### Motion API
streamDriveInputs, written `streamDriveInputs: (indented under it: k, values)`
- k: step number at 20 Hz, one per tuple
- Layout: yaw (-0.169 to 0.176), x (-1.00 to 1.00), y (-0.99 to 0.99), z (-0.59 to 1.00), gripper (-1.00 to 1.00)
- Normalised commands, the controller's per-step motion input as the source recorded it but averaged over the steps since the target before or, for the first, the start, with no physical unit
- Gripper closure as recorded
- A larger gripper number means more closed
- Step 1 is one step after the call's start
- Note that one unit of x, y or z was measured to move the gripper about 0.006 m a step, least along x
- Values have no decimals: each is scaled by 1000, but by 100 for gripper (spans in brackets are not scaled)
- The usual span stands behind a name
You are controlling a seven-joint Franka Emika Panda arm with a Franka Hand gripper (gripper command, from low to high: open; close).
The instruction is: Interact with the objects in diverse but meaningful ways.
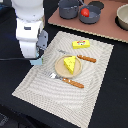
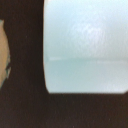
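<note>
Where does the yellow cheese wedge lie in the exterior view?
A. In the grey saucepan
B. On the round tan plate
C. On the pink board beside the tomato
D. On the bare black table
B: the cheese wedge rests on the round tan plate, between the fork and the knife.

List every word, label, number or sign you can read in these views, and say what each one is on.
No text can be read in either view.
Yellow packet: red marks on its face, too small and blurred to read.
Light blue cup: plain surface in the wrist view, no print visible.
Cheese wedge, plate, placemat: no lettering visible.
</note>
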Motion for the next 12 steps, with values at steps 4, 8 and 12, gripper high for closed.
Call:
streamDriveInputs:
  k: [4, 8, 12]
  values:
    - [0, -173, 1, -259, 100]
    - [0, -213, 4, -241, 100]
    - [0, -203, 0, -105, 100]
